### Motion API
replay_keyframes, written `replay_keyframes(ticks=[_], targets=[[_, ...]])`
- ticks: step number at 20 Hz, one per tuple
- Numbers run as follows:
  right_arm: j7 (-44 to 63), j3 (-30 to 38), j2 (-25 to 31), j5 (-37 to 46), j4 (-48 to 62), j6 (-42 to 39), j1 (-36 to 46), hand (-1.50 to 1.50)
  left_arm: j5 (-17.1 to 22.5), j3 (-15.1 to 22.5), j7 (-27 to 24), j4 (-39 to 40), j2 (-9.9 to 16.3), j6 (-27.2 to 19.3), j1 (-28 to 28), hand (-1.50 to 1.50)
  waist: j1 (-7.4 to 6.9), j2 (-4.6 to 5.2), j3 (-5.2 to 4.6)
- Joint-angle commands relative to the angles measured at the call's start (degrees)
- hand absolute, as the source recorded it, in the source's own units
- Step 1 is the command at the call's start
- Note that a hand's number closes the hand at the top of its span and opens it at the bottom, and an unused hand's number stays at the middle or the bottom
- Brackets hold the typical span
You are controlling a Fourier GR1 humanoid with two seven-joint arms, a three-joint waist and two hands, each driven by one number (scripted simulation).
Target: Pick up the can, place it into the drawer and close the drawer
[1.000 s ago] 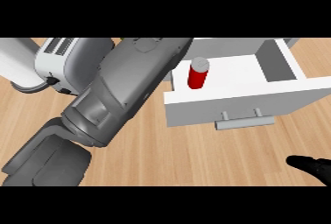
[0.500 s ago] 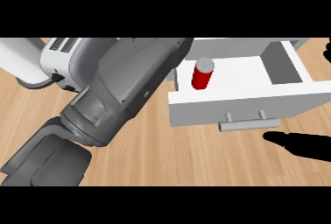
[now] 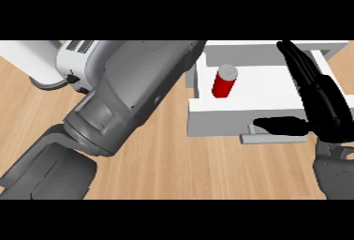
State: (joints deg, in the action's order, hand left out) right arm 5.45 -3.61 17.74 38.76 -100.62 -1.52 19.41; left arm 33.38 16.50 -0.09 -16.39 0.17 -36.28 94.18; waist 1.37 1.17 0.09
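Note:
The red can (image 3: 224, 81) with a grey top stands upright inside the open white drawer (image 3: 207, 112), near its left wall. My right hand (image 3: 325, 105) is open with straight fingers, reaching over the drawer's right side. Its thumb (image 3: 280, 125) lies across the drawer's front panel, just above the grey handle (image 3: 259, 138). My left forearm (image 3: 131, 98) runs diagonally up from the lower left and ends beside the drawer's left wall. The left hand itself is hidden at the top of the view.
A white and grey appliance (image 3: 59, 63) sits at the upper left on the wooden counter (image 3: 180, 164). The drawer sticks out over the counter at the upper right.
My right hand has risen from the lower right edge to the drawer's front and right side. The can stays put inside the drawer. The view has shifted slightly.

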Motion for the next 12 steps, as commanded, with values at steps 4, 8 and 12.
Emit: replay_keyframes(ticks=[4,8,12], targets=[[-4.2,-5.0,-2.9,12.8,18.3,9.2,5.6,-1.5,-0.6,-0.9,1.2,0.1,0.4,1.5,0.3,-1.5,-1.7,-0.32,-0.02],[-5.1,-5.9,-5.8,16.1,26.6,13.4,9.3,-1.5,-1.0,-1.9,0.1,-1.3,1.3,1.0,-1.8,-1.5,-1.88,-0.7,-0.05],[-9.4,-2.0,-6.2,16.6,40.1,19.3,16.1,-1.5,-2.1,-1.2,2.3,-2.7,4.1,3.4,-2.9,-1.5,-3.05,-0.65,-0.03]])
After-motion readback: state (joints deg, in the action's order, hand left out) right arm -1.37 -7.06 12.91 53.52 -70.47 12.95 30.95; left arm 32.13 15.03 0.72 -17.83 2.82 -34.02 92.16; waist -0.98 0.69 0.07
